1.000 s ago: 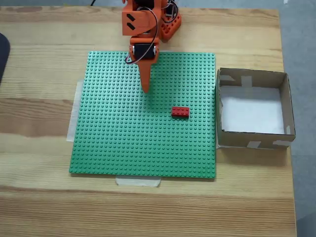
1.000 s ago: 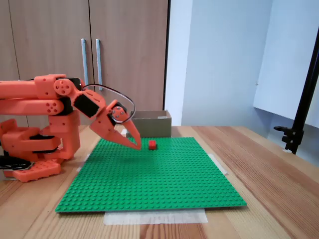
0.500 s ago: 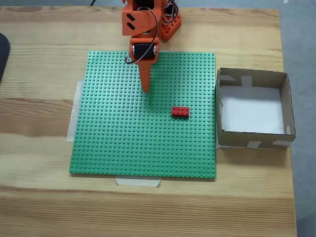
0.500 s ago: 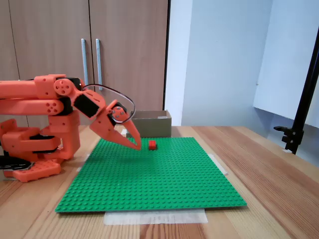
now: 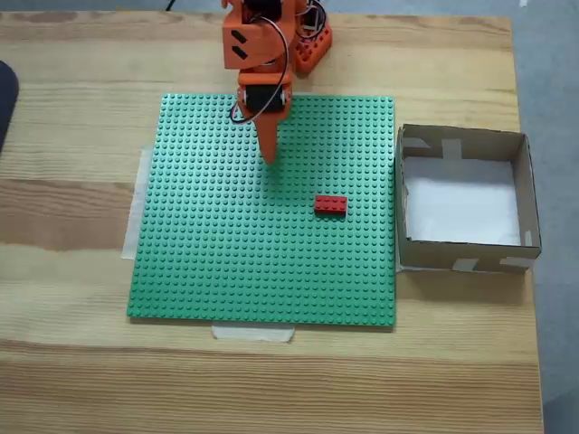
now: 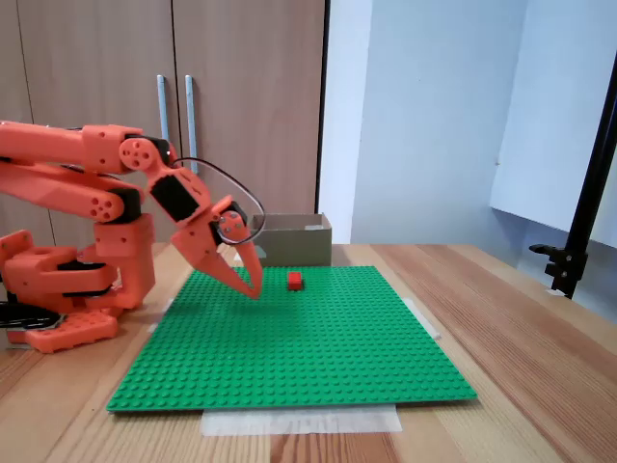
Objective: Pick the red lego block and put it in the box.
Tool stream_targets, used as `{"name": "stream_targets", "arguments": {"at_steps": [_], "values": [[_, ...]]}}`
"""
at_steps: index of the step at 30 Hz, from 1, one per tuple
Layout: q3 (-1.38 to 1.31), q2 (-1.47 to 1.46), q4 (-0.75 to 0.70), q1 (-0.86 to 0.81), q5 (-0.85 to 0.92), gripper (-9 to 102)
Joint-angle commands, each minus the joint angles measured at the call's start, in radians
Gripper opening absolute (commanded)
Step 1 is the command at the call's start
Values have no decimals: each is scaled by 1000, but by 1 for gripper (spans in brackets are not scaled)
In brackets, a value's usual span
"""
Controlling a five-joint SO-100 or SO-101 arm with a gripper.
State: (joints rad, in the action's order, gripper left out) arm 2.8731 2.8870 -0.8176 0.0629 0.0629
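A wooden table (image 5: pixel 72 380) is filling most of the top-down fixed view, and a green studded baseplate (image 5: pixel 226 271) is lying across its middle, with pale tape (image 5: pixel 253 333) showing at its lower edge. In the side-on fixed view the same baseplate (image 6: pixel 308 357) is taking up the lower centre, in front of wooden cupboard doors (image 6: pixel 241 96).

The orange arm (image 5: pixel 258 45) is reaching down from the top centre of the frame. The box (image 5: pixel 463 262) is sitting at the right edge of the baseplate, its white floor showing.

The gripper (image 5: pixel 268 155) is pointing at the baseplate in the upper middle; in the side-on view the gripper (image 6: pixel 253 289) is hovering just above the studs with its fingers pressed together, grasping nothing.

The red lego block (image 5: pixel 330 205) is resting on the baseplate right of centre, apart from the gripper and left of the box; in the side-on view the block (image 6: pixel 295 281) is sitting just right of the fingertips.
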Motion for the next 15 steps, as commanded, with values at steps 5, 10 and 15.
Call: {"name": "stream_targets", "arguments": {"at_steps": [5,10,15], "values": [[-382,-264,-150,28,-61,-1],[-575,-413,-221,31,-95,-1],[-742,-540,-298,54,-86,-1]]}}
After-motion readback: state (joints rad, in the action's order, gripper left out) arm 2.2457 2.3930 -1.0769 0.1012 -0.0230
